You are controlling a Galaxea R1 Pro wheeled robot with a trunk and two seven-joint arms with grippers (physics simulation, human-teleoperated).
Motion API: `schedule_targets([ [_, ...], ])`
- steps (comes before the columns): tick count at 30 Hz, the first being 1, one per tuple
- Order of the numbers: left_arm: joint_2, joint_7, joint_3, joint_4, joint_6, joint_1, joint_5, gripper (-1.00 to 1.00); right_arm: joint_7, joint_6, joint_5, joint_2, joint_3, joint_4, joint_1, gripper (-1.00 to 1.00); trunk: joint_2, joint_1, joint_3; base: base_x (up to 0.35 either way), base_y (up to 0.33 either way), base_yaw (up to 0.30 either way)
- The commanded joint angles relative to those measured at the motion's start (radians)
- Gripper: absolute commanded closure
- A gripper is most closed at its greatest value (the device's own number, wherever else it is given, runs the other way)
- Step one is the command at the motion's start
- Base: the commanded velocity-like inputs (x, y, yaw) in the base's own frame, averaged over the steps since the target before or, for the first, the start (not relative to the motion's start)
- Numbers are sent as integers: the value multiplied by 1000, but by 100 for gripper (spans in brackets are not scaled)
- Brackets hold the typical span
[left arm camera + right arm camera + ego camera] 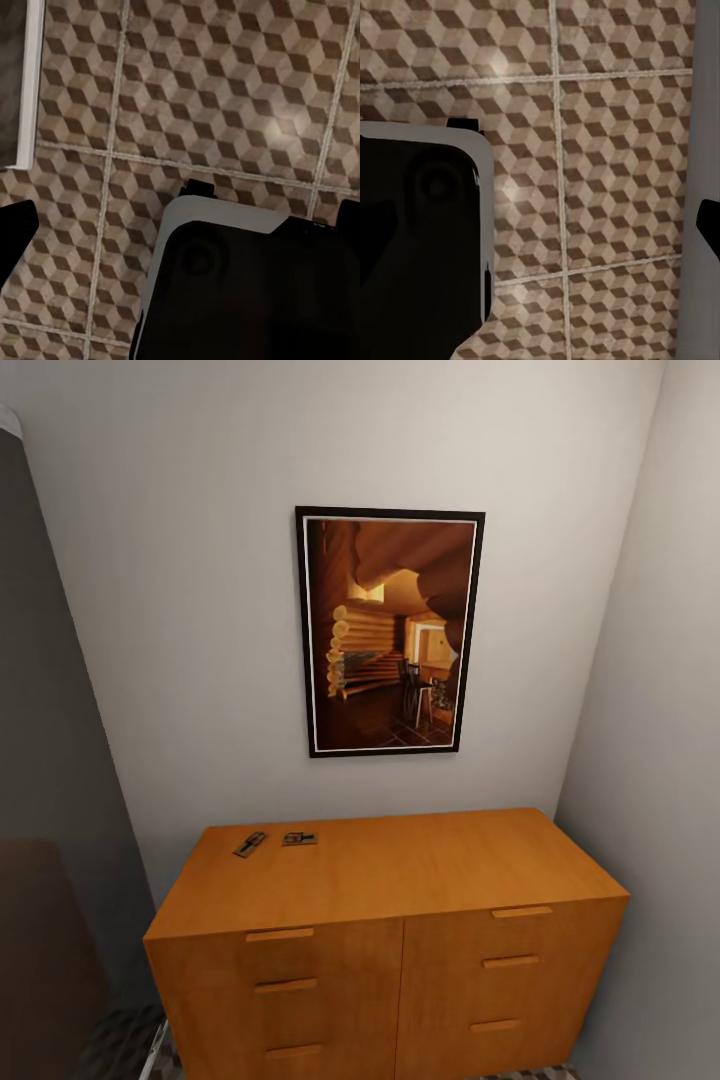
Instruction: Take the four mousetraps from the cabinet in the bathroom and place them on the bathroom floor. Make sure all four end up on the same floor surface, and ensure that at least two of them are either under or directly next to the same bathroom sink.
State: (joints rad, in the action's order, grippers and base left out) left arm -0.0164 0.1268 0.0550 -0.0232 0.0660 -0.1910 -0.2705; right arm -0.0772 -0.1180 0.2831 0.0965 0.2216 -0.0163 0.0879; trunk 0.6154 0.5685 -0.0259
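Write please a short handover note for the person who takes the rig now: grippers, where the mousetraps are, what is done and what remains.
Grippers: both wrist views look down at the bathroom floor; open or shut cannot be told.
Things: two mousetraps lie on top of the cabinet, near its back left corner, close together.
Done: cannot be judged; the other two traps are not located.
Left: pick up these two and place them on the floor, at least two traps by the sink.

The cabinet (385,920) is orange-brown wood. On top lie 2 small mousetraps (250,844), brown and grey. The wall (180,610) is pale grey-white. The picture (390,632) has a black frame, a thin white edge and warm brown and yellow inside. The bathroom floor (225,90) has brown, beige and grey cubes with pale lines.
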Motion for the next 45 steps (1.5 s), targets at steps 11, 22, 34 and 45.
schedule_targets([
  [11,-26,-2,15,-314,-15,-1,12,-100,12,72,0,-3,11,317,4,-100,2,0,-2,0,0,0],
  [22,-23,-3,20,-645,-224,-1,105,-100,47,246,-8,-7,17,601,4,-100,2,0,-2,0,0,0],
  [34,-22,-3,140,-927,-402,-1,134,-100,58,391,-75,-1,19,798,4,-100,2,0,-2,0,0,0],
  [45,-18,-4,350,-1142,-537,-1,132,-100,58,532,-155,4,19,941,4,-100,2,0,-2,0,0,0],
])
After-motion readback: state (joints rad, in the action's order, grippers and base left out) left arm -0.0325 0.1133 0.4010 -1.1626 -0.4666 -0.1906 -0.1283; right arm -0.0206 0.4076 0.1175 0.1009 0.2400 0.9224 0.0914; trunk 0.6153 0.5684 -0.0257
